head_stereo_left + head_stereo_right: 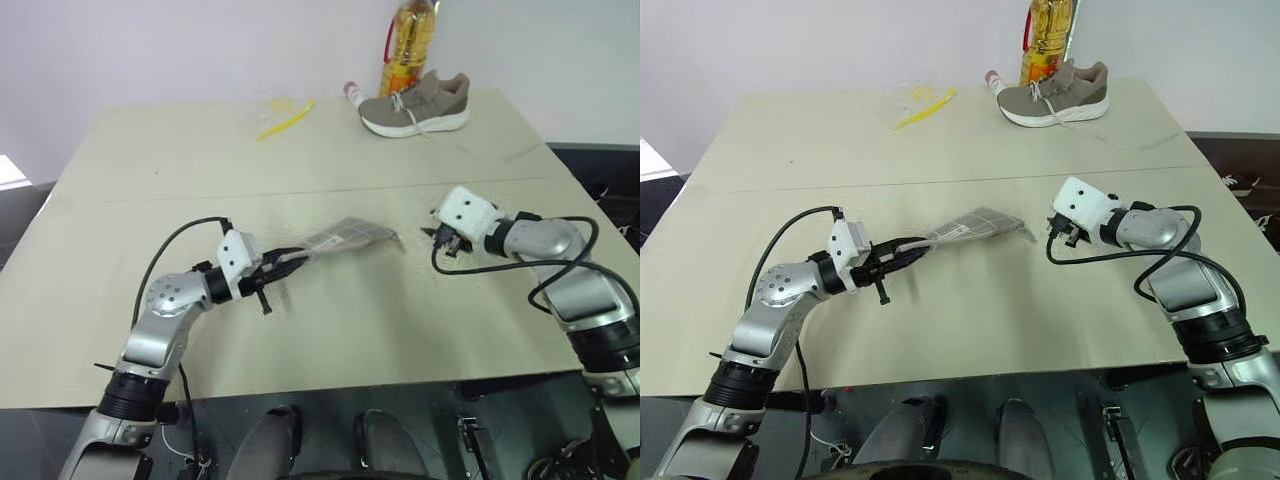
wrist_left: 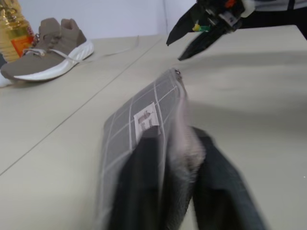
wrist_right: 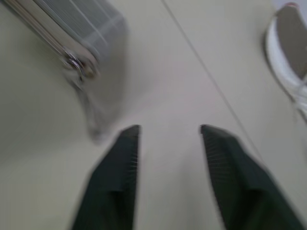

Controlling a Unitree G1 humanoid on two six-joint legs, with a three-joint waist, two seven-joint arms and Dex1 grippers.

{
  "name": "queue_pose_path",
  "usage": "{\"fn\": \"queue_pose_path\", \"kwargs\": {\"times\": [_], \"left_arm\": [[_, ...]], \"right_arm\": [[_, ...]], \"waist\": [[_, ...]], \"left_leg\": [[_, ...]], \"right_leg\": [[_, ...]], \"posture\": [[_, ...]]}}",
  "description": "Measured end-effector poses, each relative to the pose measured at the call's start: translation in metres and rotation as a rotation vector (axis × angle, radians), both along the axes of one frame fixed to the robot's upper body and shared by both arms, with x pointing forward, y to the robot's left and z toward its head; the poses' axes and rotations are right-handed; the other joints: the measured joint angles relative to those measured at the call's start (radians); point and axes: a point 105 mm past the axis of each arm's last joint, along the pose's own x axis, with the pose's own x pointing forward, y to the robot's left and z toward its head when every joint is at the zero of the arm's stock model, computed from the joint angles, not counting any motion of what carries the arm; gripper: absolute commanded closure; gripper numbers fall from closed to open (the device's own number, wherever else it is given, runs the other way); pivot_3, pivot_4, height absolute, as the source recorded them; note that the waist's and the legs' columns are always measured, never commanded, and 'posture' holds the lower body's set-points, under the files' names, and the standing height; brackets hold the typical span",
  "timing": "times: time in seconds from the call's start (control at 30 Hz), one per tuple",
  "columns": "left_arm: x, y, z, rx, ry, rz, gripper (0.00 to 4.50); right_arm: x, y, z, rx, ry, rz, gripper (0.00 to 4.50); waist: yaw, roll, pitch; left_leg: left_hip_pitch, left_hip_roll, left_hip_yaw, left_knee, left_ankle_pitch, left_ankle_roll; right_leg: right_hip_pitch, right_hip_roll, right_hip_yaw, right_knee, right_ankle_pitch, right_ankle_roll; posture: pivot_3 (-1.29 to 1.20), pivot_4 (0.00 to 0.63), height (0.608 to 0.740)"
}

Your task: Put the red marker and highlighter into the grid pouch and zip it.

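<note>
One flat grey fabric grid pouch (image 1: 345,238) with thin white lines hung clear of the beige table (image 1: 150,180), pinched at one end by the left gripper (image 1: 283,262), probably to steady it. The right gripper (image 3: 169,143) hovered just beyond its zipper end, fingers spread, empty.

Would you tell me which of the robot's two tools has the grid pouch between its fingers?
The left tool: its fingers straddle the grid pouch, while the right tool stands open, apart from it.
</note>
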Motion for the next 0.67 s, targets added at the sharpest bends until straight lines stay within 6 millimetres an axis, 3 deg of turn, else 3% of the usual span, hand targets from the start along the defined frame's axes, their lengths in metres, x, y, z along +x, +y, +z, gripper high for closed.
{"fn": "queue_pose_path", "kwargs": {"times": [0.07,0.2,0.33,0.5,0.67], "left_arm": [[-0.004,0.003,-0.005,0.024,0.001,0.014,1.39],[-0.017,0.017,-0.021,0.061,0.069,0.065,1.39],[-0.022,0.042,-0.028,0.029,0.16,0.206,1.39],[-0.026,0.098,-0.041,-0.061,0.286,0.545,1.39],[-0.034,0.141,-0.043,-0.099,0.29,0.763,1.39]], "right_arm": [[-0.008,0.005,0.003,0.056,0.033,0.038,0.23],[-0.027,0.006,0.009,0.159,0.106,0.092,0.23],[-0.031,0.001,0.009,0.229,0.135,0.082,0.23],[-0.02,-0.011,0.016,0.426,0.081,0.002,0.23],[-0.02,-0.024,0.001,0.474,0.099,-0.063,0.23]], "waist": [[-0.001,0.0,0.0],[-0.003,0.0,0.0],[-0.001,0.0,0.0],[-0.001,0.0,0.0],[0.003,0.0,0.0]], "left_leg": [[0.0,0.0,0.0,0.0,0.0,0.0],[0.0,0.001,0.0,-0.001,0.0,0.0],[0.001,0.001,0.0,0.0,0.0,0.0],[0.001,0.001,0.0,0.0,0.0,0.0],[0.001,0.0,0.0,0.0,0.0,0.0]], "right_leg": [[0.0,0.0,0.0,0.0,0.0,0.0],[0.0,0.0,0.0,0.0,0.0,0.0],[0.0,0.0,0.0,0.0,-0.002,-0.004],[0.001,0.0,0.0,0.0,-0.002,-0.003],[0.002,-0.001,0.0,-0.001,-0.002,-0.004]], "posture": [[0.0,0.15,0.74],[0.0,0.15,0.74],[0.0,0.15,0.74],[0.0,0.15,0.74],[0.0,0.15,0.74]]}}
